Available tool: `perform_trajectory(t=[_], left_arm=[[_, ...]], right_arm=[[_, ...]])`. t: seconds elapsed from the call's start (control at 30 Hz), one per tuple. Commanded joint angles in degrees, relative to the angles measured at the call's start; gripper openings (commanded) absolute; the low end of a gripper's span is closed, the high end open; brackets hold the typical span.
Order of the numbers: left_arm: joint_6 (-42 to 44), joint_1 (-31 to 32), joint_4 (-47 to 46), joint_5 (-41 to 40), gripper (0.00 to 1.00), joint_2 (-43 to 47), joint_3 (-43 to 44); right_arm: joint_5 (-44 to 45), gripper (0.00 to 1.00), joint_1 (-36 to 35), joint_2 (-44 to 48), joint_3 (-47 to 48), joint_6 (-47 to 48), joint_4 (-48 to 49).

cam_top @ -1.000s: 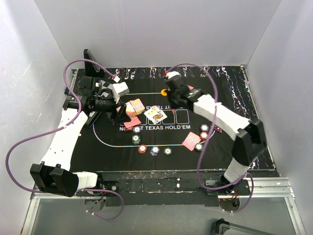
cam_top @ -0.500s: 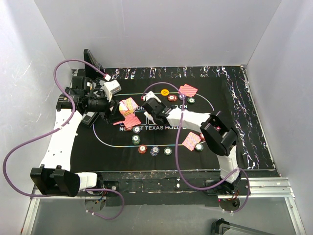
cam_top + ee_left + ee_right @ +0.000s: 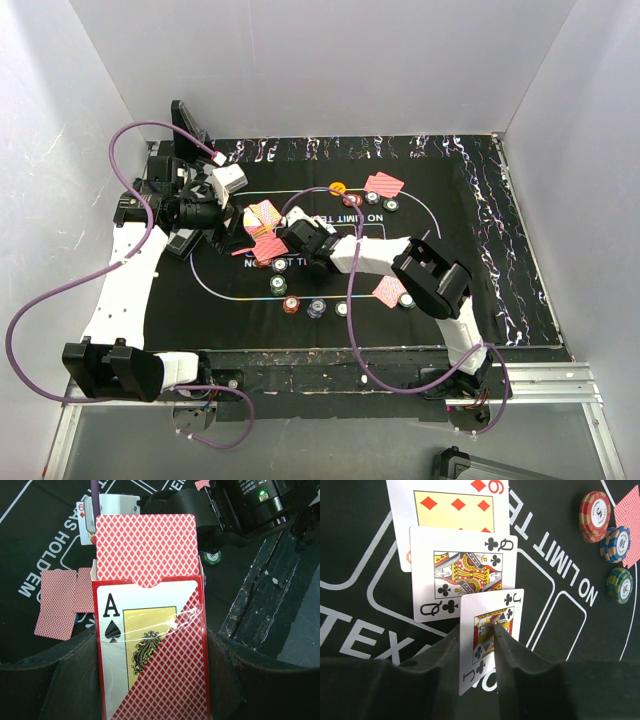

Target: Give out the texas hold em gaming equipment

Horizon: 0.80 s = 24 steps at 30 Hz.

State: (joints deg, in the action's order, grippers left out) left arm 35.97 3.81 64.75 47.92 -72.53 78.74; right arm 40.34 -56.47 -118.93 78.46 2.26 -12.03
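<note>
Left end effector (image 3: 150, 647): closed on the red card box (image 3: 160, 690), one finger against each side, held over the left part of the black mat (image 3: 470, 230).
Card box: upright in the wrist view, with an ace of spades printed on its front. A red-backed card (image 3: 145, 545) stood partly out of its open top.
Right end effector (image 3: 476, 635): fingers closed on the lower half of the jack of clubs (image 3: 489, 611).
Face-up cards: the queen of clubs (image 3: 462, 572) and the six of diamonds (image 3: 455, 505) lay in an overlapping row at the mat's centre, queen over six.
Face-down pair (image 3: 55, 610): flat on the mat, just beside the box.
Far cards (image 3: 385, 185): face down at the mat's far side, with a red chip stack (image 3: 595, 515), a blue-white stack (image 3: 616, 543) and a green stack (image 3: 620, 584) just beside them.
Near chips (image 3: 317, 308): a loose row towards the near edge.
Yellow disc (image 3: 338, 188): near the far cards.
Bench (image 3: 300, 370): carried the mat.
</note>
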Motion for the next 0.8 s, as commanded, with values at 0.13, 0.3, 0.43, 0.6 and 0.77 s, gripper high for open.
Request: perform_trajectory(t=[0.13, 0.3, 0.43, 0.6, 0.77], left_arm=[[-0.3, -0.4, -0.9, 2.5, 0.0, 2.0, 2.6], [-0.6, -0.4, -1.5, 2.8, 0.0, 1.7, 2.8], [-0.6, -0.4, -1.5, 2.6, 0.0, 1.7, 3.3], [-0.8, -0.5, -1.4, 2.9, 0.0, 0.8, 3.8], [-1.7, -0.8, -2.8, 2.4, 0.0, 0.3, 3.8]], right_arm=[[-7.1, 0.51, 0.0, 3.9, -4.6, -3.1, 2.6], [-10.0, 0.55, 0.0, 6.4, -5.9, -4.0, 3.1], [-13.8, 0.63, 0.0, 10.6, -7.6, -5.2, 3.9], [-19.5, 0.7, 0.0, 17.3, -11.1, -5.4, 7.8], [-29.0, 0.7, 0.3, 18.6, -8.4, -9.5, 7.1]])
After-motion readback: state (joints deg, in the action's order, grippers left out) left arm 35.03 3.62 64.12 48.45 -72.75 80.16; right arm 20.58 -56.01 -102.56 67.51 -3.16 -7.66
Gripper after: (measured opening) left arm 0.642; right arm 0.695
